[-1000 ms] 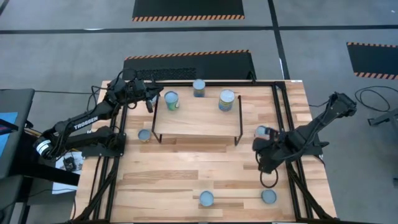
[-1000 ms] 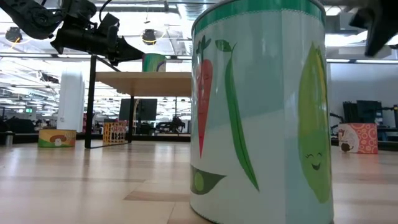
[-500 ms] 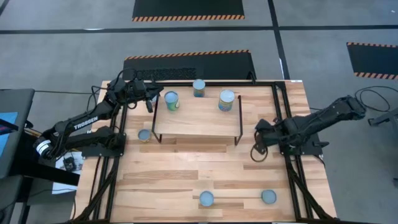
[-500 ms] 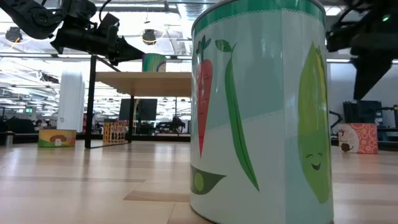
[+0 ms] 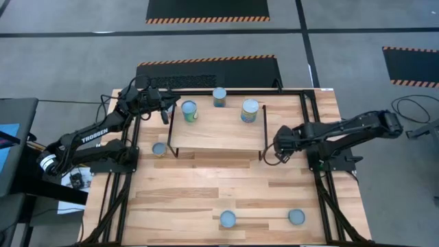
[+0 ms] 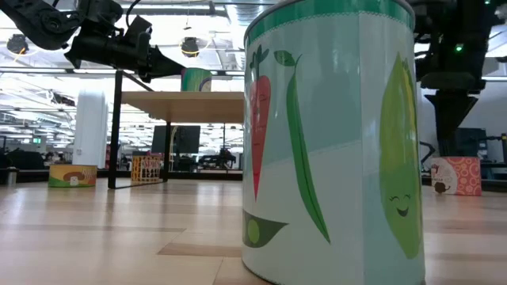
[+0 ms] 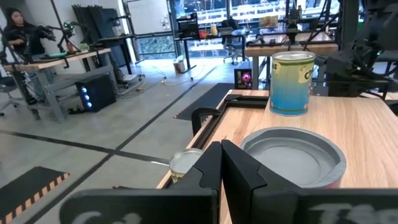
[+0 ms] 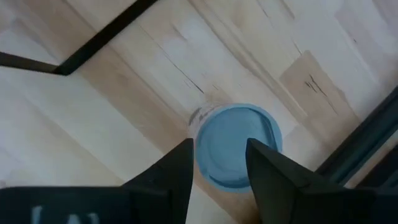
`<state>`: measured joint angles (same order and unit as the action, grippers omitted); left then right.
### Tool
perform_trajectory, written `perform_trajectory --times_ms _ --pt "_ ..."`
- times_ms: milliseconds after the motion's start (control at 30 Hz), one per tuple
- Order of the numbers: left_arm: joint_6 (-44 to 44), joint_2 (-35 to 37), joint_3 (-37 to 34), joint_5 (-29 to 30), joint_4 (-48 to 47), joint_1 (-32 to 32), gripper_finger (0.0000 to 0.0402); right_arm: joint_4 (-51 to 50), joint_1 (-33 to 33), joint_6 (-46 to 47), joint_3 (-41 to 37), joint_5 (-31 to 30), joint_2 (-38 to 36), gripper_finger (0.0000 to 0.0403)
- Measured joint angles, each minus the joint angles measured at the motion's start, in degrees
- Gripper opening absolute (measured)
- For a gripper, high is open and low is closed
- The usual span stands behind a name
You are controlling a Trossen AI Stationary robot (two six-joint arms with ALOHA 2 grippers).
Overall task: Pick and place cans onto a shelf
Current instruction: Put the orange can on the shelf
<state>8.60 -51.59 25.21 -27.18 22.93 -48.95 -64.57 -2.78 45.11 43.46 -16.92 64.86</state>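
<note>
The shelf (image 5: 218, 130) stands at the table's far middle with two cans (image 5: 189, 110) (image 5: 250, 110) on its board and a third can (image 5: 219, 97) at its far edge. My right gripper (image 8: 219, 152) is open and points down over a blue-topped can (image 8: 236, 146) standing on the table by the shelf's right legs; its fingers stand above the can's top. In the high view that gripper (image 5: 278, 147) hides this can. My left gripper (image 5: 165, 113) is shut and level at the shelf's left end, beside the nearest shelf can (image 7: 292, 155).
One can (image 5: 159, 149) stands on the table left of the shelf and two more (image 5: 227, 219) (image 5: 296, 217) near the front edge. The vegetable-label can (image 6: 329, 142) fills the low view. A black frame (image 5: 312, 123) runs along the table's right side.
My right gripper has swung from the table's right side toward the far edge and the shelf's right legs, sinking and tipping more downward. It now stands over the can there, which showed uncovered a second ago. The cans have kept their places.
</note>
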Motion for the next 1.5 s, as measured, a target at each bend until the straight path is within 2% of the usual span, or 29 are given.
perform_trajectory --times_ms 267,467,933,1033,1267,1500 --pt "0.02 0.0 0.0 0.0 0.01 0.0 0.0 3.62 0.43 0.28 -5.05 1.66 -1.16 0.0146" --pt "0.02 0.0 0.0 -0.01 0.05 0.0 0.0 4.56 0.69 0.04 -5.53 0.57 -1.18 0.0132" --pt "0.02 0.0 0.0 -0.02 0.04 0.0 0.0 7.85 0.67 0.3 -8.61 2.07 -1.09 0.0159" --pt "0.02 0.0 0.0 -0.02 0.05 0.0 0.0 8.1 0.67 -0.04 -8.61 2.06 -1.09 0.0138" --pt "0.02 0.0 0.0 -0.02 0.05 0.0 0.0 8.08 0.69 -0.6 -8.61 2.04 -1.09 0.0054" --pt "0.02 0.0 0.0 -0.02 0.03 0.0 0.0 8.17 0.6 -1.71 -8.45 3.4 -1.18 0.001"
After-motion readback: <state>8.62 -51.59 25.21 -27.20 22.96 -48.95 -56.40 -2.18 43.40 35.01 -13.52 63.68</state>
